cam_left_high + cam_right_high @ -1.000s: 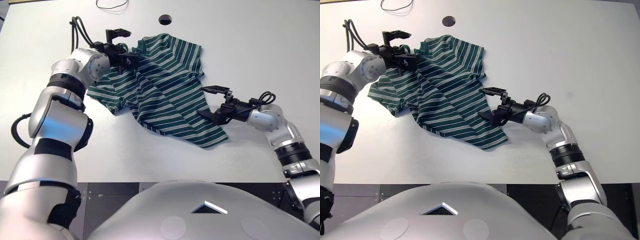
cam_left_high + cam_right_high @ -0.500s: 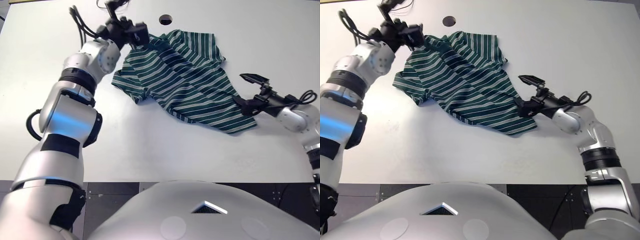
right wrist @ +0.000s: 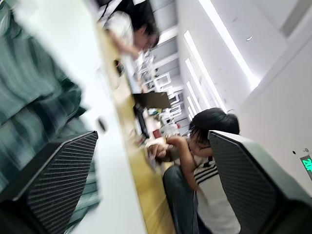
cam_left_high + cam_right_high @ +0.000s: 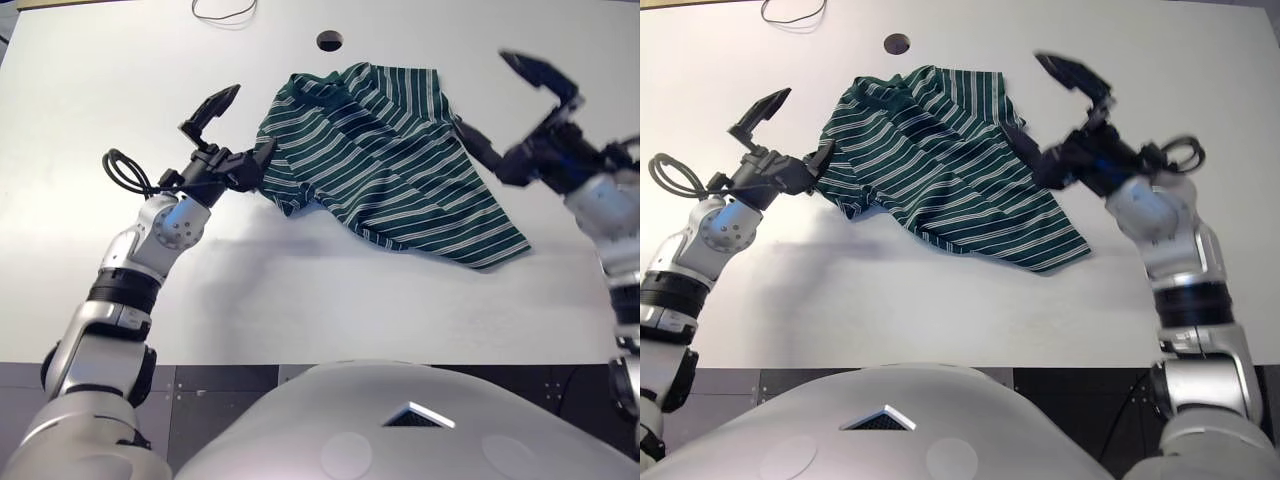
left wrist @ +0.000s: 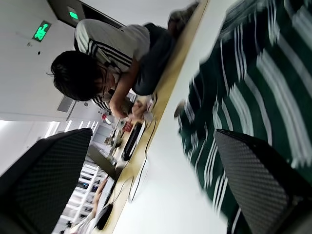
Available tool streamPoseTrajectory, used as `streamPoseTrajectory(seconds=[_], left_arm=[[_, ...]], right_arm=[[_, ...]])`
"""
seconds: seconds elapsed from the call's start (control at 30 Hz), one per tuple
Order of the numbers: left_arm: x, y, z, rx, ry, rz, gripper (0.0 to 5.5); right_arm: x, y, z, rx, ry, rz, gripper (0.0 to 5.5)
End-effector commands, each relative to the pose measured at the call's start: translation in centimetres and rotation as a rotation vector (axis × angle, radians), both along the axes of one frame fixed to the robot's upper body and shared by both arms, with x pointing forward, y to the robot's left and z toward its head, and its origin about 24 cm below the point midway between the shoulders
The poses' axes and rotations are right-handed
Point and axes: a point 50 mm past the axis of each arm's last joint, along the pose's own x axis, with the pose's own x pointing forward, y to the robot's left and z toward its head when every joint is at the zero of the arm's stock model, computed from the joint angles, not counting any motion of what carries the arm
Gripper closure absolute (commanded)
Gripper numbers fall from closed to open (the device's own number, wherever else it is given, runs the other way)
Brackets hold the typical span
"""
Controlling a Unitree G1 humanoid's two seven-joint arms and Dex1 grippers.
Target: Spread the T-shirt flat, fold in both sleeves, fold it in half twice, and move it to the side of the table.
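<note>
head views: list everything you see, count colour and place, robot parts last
T-shirt: one, dark green with white stripes, rumpled on the far middle of the table
table: one, white, under everything
hole: one, dark, in the tabletop just beyond the T-shirt
cable: one, thin black loop, at the table's far edge
left gripper: one, black, open, at the T-shirt's left edge
right gripper: one, black, open, at the T-shirt's right edge
</note>
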Motion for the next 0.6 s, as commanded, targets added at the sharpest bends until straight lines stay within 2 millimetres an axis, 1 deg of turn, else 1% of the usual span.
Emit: streamPoseTrajectory(seconds=[0.03,0.07,0.13,0.17,0.23,0.3,0.37,0.43,0.5,0.6], left_arm=[[-0.4,-0.9,1.5,-0.206,-0.052,0.045,0.85],[-0.3,-1.3,1.9,-0.298,-0.073,0.065,0.85],[-0.4,-2.3,2.5,-0.444,-0.102,0.075,0.85],[-0.5,-2.8,2.6,-0.501,-0.110,0.066,0.85],[-0.6,-3.3,3.0,-0.583,-0.126,0.063,0.85],[-0.5,-3.5,3.3,-0.632,-0.136,0.064,0.85],[-0.5,-3.8,3.5,-0.656,-0.143,0.057,0.85],[-0.5,-3.9,3.8,-0.672,-0.151,0.050,0.85],[-0.7,-3.8,3.9,-0.683,-0.153,0.050,0.85],[-1.1,-3.5,3.7,-0.671,-0.142,0.066,0.85]], right_arm=[[5.4,2.8,-1.9,-0.085,0.147,-0.055,1.31],[6.7,3.8,-2.8,-0.121,0.181,-0.099,1.31],[8.2,5.6,-4.7,-0.198,0.234,-0.171,1.31],[8.5,6.5,-5.7,-0.233,0.265,-0.198,1.31],[8.7,7.6,-7.4,-0.297,0.307,-0.246,1.31],[8.4,7.6,-9.0,-0.346,0.353,-0.300,1.31],[7.9,6.6,-10.7,-0.373,0.425,-0.382,1.31],[7.6,5.1,-11.8,-0.342,0.497,-0.473,1.31],[7.6,3.2,-11.9,-0.233,0.569,-0.579,1.31],[7.9,-0.3,-11.4,-0.023,0.646,-0.737,1.31]])
